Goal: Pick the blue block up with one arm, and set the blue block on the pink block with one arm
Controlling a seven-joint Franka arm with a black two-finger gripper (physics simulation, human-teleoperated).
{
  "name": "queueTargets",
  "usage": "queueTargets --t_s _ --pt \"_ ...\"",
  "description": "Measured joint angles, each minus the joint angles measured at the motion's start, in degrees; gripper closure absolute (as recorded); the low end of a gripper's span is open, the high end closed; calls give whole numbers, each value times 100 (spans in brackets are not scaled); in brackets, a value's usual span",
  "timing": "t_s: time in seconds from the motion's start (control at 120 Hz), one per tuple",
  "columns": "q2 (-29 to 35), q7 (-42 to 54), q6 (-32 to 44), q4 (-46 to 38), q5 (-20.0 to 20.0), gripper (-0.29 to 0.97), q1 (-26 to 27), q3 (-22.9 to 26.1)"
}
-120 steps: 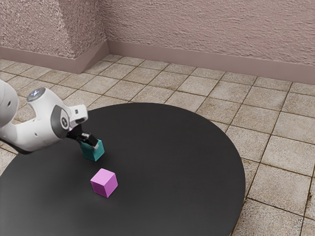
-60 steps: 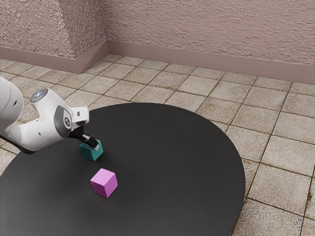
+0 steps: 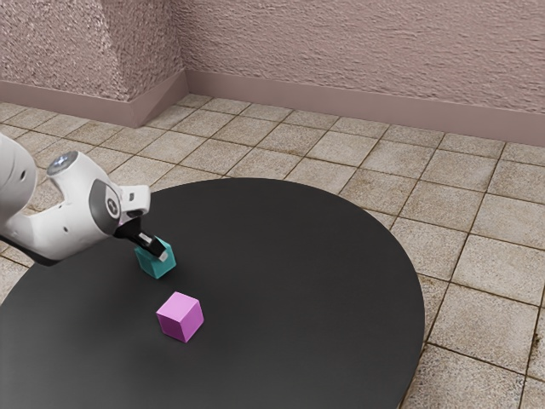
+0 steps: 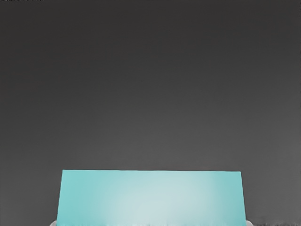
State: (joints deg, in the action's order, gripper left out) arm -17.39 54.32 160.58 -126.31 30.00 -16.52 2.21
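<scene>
Fingers (image 3: 152, 247) clamp blue block (image 3: 159, 262) — black rnd table (image 3: 324, 281), tile floor (image 3: 477, 213).

The blue block (image 3: 162, 263), a small teal-blue cube, is sitting gripped between the jaws over the part of the black counter (image 3: 324, 281) at the exterior view's left. It is showing a lit top and two shaded sides, with one vertical edge turning toward the camera. Whether its base is touching the counter cannot be told. In the wrist view its flat, pale teal face is lying just under the hand. The pink block (image 3: 180, 316), a bright pink cube, is resting flat on the counter, near the blue block but apart from it, closer to the camera.
</scene>
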Motion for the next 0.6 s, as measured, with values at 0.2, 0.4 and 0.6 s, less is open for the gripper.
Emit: queueTargets --t_s 0.2,0.4,0.6 --pt "-4 128 -4 8 -24 32 -22 -2" --pt "322 212 4 -77 -38 39 42 -10" --pt "1247 21 -182 -699 -44 45 342 -35"
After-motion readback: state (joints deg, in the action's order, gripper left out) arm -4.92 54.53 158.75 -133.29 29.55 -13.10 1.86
